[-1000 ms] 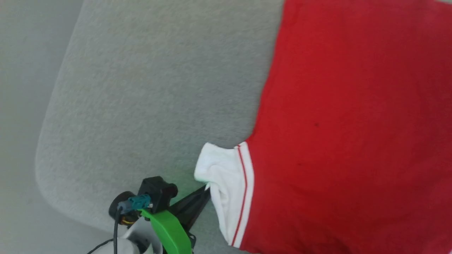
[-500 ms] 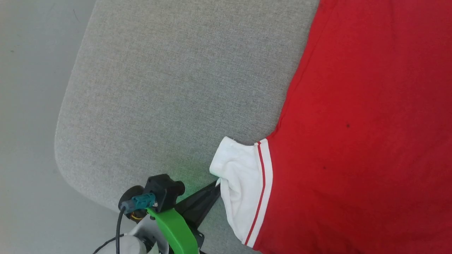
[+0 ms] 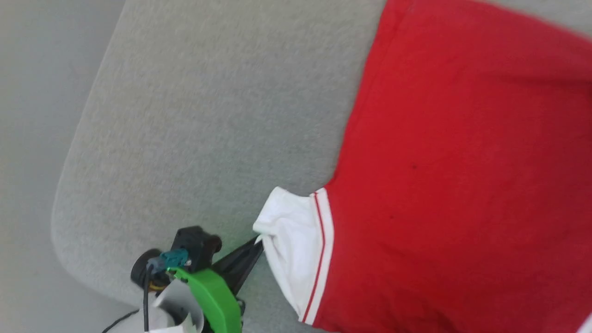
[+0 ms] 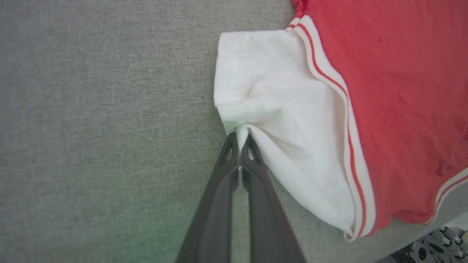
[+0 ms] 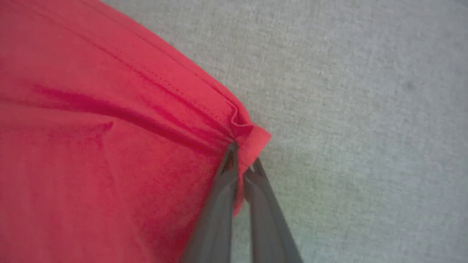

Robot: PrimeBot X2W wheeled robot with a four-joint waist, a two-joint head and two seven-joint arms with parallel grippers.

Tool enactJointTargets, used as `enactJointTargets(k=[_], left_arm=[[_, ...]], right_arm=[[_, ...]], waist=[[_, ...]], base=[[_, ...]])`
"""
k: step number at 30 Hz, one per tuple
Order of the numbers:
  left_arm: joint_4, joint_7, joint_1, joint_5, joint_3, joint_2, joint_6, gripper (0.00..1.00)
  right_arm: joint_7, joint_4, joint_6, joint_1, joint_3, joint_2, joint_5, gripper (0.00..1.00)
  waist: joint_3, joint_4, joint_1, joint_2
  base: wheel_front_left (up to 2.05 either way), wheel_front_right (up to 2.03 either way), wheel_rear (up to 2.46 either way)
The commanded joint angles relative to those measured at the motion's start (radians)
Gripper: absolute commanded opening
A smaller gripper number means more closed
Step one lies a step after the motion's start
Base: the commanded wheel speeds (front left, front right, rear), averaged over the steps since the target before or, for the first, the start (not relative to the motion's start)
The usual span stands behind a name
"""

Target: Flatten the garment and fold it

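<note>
The red shirt (image 3: 453, 185) lies spread out on a grey cloth-covered table (image 3: 208, 115), over on the robot's right side. Its white sleeve (image 4: 281, 106), with a thin red stripe, pokes out near the table's edge. The left gripper (image 4: 240, 137) is pinched tight on the edge of that sleeve, and the cloth bunches into little folds where it bites. The right gripper (image 5: 242, 157) is pinched tight too, on a red corner of the shirt by the stitched hem (image 5: 175, 87). That corner puckers up. The pale floor (image 3: 27, 138) shows beside the table.
</note>
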Motion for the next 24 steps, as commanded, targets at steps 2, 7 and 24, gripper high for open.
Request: enactJointTargets(k=[2, 7, 24], left_arm=[[0.009, 0.004, 0.022, -0.013, 0.002, 0.016, 0.010, 0.00], [0.021, -0.006, 0.065, -0.039, 0.005, 0.022, 0.024, 0.00], [0.053, -0.056, 0.168, -0.093, 0.021, 0.040, 0.055, 0.00]], right_arm=[[0.000, 0.019, -0.002, 0.097, 0.007, 0.005, 0.020, 0.00], [-0.005, -0.048, -0.002, 0.260, -0.008, 0.010, 0.077, 0.00], [0.019, -0.418, -0.002, 0.817, -0.156, 0.114, 0.132, 0.00]], waist=[[-0.136, -0.115, 0.0000, 0.0000], [-0.219, -0.178, 0.0000, 0.0000], [-0.353, -0.297, 0.0000, 0.0000]], base=[[0.00, 0.00, 0.00], [0.00, 0.00, 0.00], [0.00, 0.00, 0.00]])
